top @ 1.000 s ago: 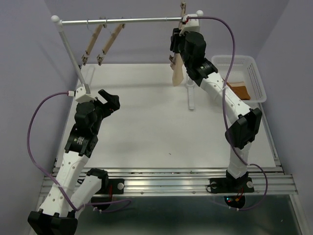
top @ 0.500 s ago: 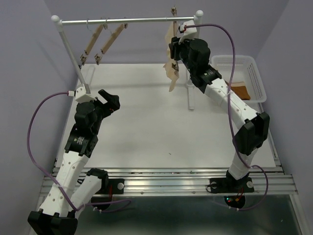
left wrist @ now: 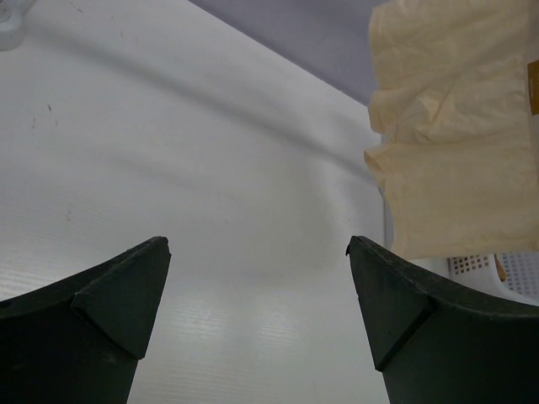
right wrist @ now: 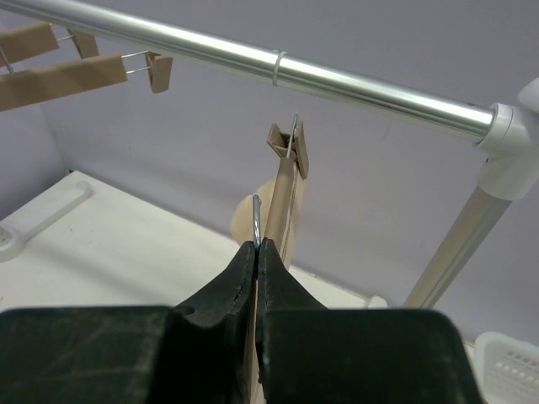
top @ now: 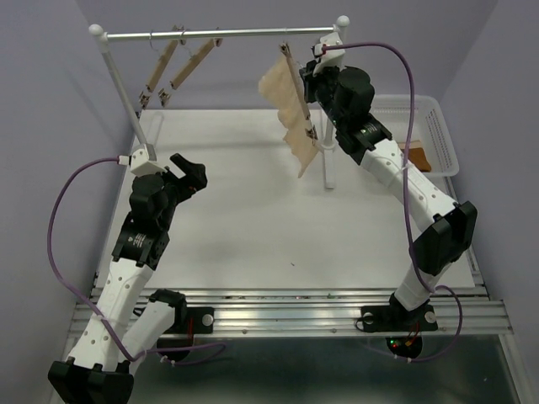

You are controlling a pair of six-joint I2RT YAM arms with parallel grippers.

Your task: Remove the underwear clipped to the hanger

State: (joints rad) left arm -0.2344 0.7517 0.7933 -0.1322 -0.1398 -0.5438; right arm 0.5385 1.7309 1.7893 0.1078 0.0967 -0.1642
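Note:
My right gripper (top: 308,87) is shut on the thin metal hook (right wrist: 256,220) of the light-wood hanger (top: 301,94) and holds it below the rail, off it and tilted. The pale beige underwear (top: 285,105) hangs clipped along the bar. The right wrist view shows my closed fingertips (right wrist: 257,244), the wooden bar (right wrist: 285,202) and an end clip (right wrist: 290,145) beyond them. My left gripper (top: 192,171) is open and empty above the table's left side. Its wrist view (left wrist: 257,244) shows the underwear (left wrist: 455,151) far off to the right.
The metal rail (top: 219,34) spans the back on white posts, and it also shows in the right wrist view (right wrist: 253,59). Two bare wooden hangers (top: 173,71) hang at its left. A white basket (top: 440,126) at back right holds an orange-brown cloth (top: 418,156). The right post (top: 328,164) stands to the right of the underwear.
My right gripper has moved a little with the hanger. The underwear has swung out to the left and spread wider. The left arm has not moved.

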